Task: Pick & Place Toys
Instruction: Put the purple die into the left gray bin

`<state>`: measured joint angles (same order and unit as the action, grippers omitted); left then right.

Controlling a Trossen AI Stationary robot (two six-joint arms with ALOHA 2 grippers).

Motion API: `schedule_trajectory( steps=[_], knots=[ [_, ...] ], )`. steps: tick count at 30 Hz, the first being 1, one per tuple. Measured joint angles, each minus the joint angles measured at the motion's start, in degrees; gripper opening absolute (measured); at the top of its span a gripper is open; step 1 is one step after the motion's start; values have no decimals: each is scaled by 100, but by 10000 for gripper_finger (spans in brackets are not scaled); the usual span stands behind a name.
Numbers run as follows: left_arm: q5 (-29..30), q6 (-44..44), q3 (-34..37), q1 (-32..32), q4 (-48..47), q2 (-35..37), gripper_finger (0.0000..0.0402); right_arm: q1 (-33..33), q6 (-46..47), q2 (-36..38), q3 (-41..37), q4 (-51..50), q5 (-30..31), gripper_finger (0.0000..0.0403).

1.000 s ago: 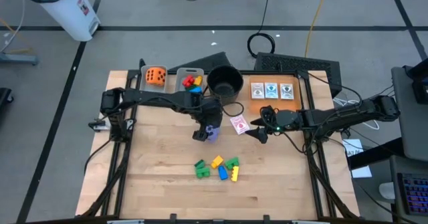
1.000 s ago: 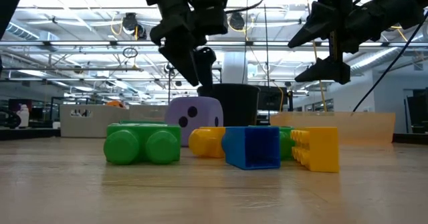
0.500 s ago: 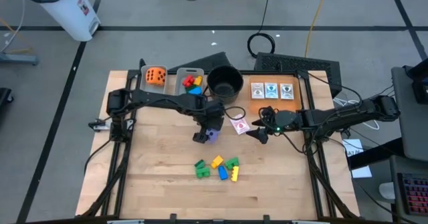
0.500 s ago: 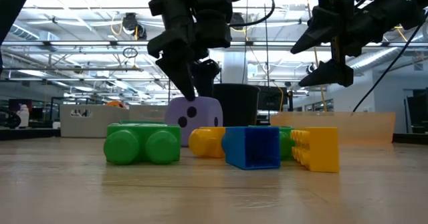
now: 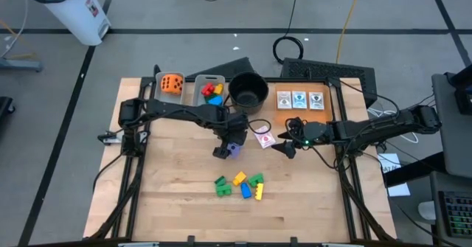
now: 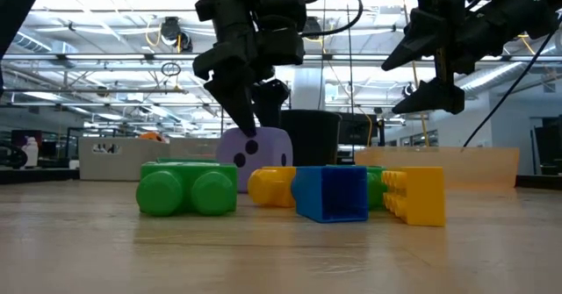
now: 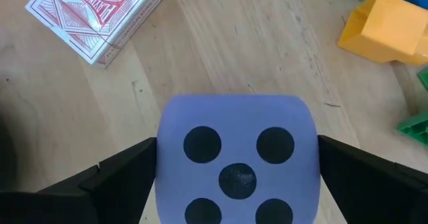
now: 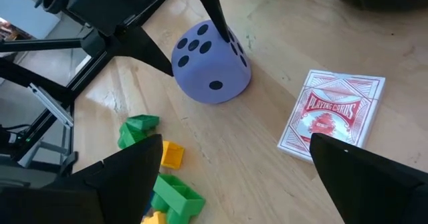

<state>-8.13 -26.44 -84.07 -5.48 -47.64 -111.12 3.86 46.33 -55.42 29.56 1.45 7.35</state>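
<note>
With the left gripper [image 5: 227, 145] set down over the purple die [image 5: 234, 147] near mid-table, I read both its fingers as spread wide, one each side of the die, not yet closed on it. In the left wrist view the die [image 7: 237, 160] sits square between the dark fingers [image 7: 120, 184], five-pip face toward the cam. The right gripper [image 5: 282, 147] hovers just beside the red card pack [image 5: 263, 137], fingers also wide apart, holding nothing.

Risks, as I judge them:
- Die is rounded at the corners and light; an off-centre squeeze could spin it or squirt it out toward the block cluster [image 5: 240, 186].
- In the low view one finger [image 6: 235, 110] looks to meet the die's upper edge [image 6: 255, 147]; pushing down further may shove it instead of straddling it.
- Both arms work close together; the right gripper [image 8: 227, 177] sees the left's fingers and the die [image 8: 212, 62] near the pack [image 8: 332, 114]. Simultaneous moves risk a clash.
- Card pack lies flat on the wood, so a pinch from above may slip off it.

Not verifiable:
- Can't tell exactly how far the fingertips are above the tabletop; they're cut off in the wrist view and blocked in the low view.
- Contact betw. finger and die is unclear.
- Far side of the block cluster is hidden in the low view behind the green block [image 6: 187, 189] and blue block [image 6: 331, 193].
- Orange die [image 5: 172, 83] sits at the table's far edge; whether it's in a bin I can't tell.
</note>
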Motion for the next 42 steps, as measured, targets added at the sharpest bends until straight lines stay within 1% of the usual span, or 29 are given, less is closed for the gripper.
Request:
schedule_trajectory(
  steps=[3, 5, 11, 14, 21, 26, 31, 37, 42],
  knots=[
    [13, 90, 0, 25, -22, -91, 395, 0, 32, 0, 0, 0, -1, 375],
    [58, 132, 2, 42, -39, -95, 387, 0, 83, 0, 0, 2, -4, 375],
    [89, 217, 7, 42, -46, -42, 321, 0, 96, 0, 0, 0, -8, 375],
    [100, 395, 9, 42, -67, -16, 303, 0, 96, 0, 0, 0, -9, 375],
    [205, 591, 42, 34, -337, 189, 306, 0, 96, 0, 0, 6, -10, 375],
    [318, 771, 54, 8, -492, 498, 291, 0, 116, -1, 0, 19, -11, 375],
    [431, 927, 48, -61, -837, 810, 291, 0, 107, 0, 0, 10, -7, 375],
    [782, 1134, 39, -285, -1547, 1375, 286, 0, 103, -1, 0, 16, -11, 375],
    [974, 1661, 28, -705, -2040, 2034, 292, 0, 103, 0, 0, 31, -11, 375]
  ],
)
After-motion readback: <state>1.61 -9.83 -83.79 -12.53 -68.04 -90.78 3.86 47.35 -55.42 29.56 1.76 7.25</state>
